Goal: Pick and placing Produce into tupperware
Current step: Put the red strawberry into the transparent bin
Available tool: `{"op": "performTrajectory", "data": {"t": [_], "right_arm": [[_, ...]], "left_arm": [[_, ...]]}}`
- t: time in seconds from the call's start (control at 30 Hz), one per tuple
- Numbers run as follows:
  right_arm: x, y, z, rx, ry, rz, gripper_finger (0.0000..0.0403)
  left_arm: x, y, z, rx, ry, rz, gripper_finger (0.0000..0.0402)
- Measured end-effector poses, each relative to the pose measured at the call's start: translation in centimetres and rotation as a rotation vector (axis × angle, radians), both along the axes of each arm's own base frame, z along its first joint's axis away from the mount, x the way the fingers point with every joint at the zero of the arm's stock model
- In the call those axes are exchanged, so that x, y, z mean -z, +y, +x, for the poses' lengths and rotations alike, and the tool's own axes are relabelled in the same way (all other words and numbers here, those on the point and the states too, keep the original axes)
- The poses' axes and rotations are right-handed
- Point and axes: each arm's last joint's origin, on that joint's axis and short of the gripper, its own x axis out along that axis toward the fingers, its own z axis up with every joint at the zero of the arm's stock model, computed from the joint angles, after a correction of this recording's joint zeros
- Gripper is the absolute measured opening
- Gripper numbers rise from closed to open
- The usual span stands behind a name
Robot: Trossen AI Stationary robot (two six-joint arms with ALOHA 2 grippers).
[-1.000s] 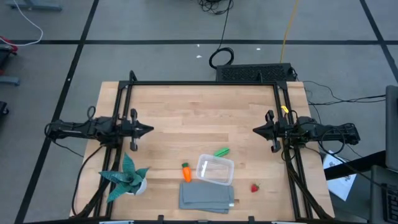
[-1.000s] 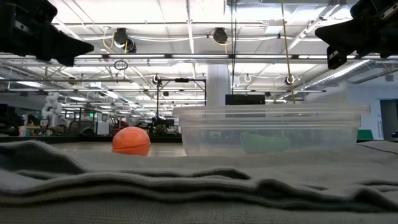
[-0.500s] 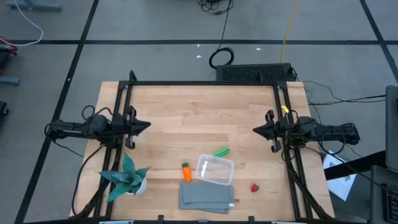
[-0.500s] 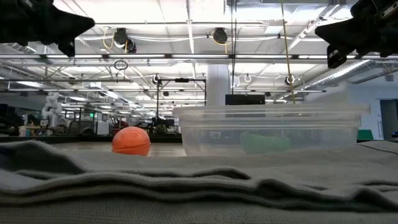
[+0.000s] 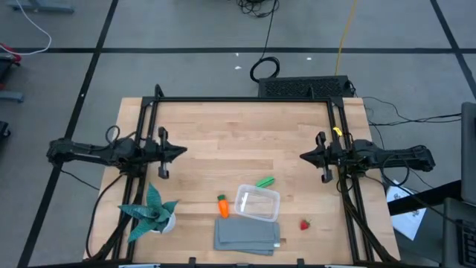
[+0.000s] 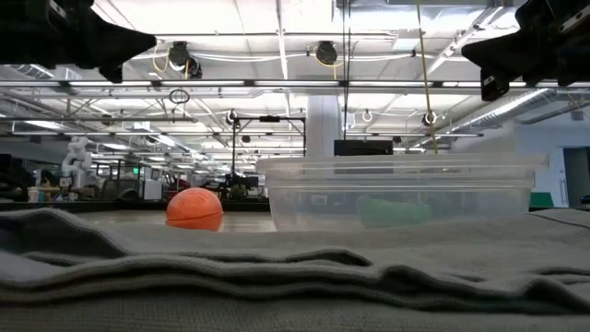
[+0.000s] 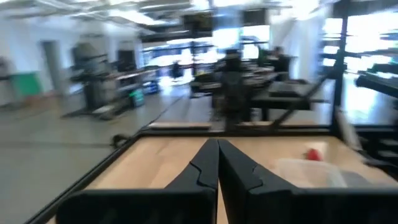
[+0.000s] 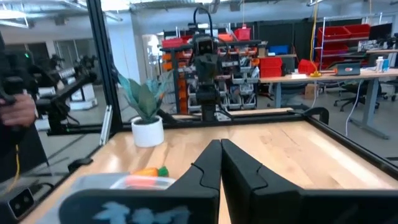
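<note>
From above we see the clear tupperware (image 5: 257,203) empty on the surface (image 5: 238,134), with the carrot (image 5: 222,205), green pod (image 5: 264,181) and red berry (image 5: 304,224) around it. Only the wrist views show the left hand (image 7: 217,163) and right hand (image 8: 220,163) pressed together, holding nothing.

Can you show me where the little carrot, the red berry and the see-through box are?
carrot (image 5: 222,206): high view, on its orange body.
red berry (image 5: 304,224): high view, on its middle.
see-through box (image 5: 272,197): high view, on its rim at the far right corner.
</note>
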Motion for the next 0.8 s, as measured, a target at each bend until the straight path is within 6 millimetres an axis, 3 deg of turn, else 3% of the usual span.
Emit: {"op": "performTrajectory", "data": {"t": [0.13, 0.23, 0.5, 0.8], "right_arm": [[0.0, 0.0, 0.5, 0.003, 0.007, -0.039, 0.0000], [0.1, 0.0, 0.8, 0.004, 0.027, -0.068, 0.0000], [0.7, 0.1, 1.5, 0.002, 0.086, -0.069, 0.0000], [0.7, 0.1, 1.6, 0.001, 0.089, -0.062, 0.0000]], "left_arm": [[0.2, -0.7, 0.9, 0.194, 0.018, 0.053, 0.0015], [0.3, -0.8, 1.4, 0.238, 0.020, 0.016, 0.0014], [0.6, -0.3, 2.2, 0.018, 0.038, -0.022, 0.0006], [0.2, -0.2, 2.2, 0.000, 0.011, -0.032, 0.0021]]}}
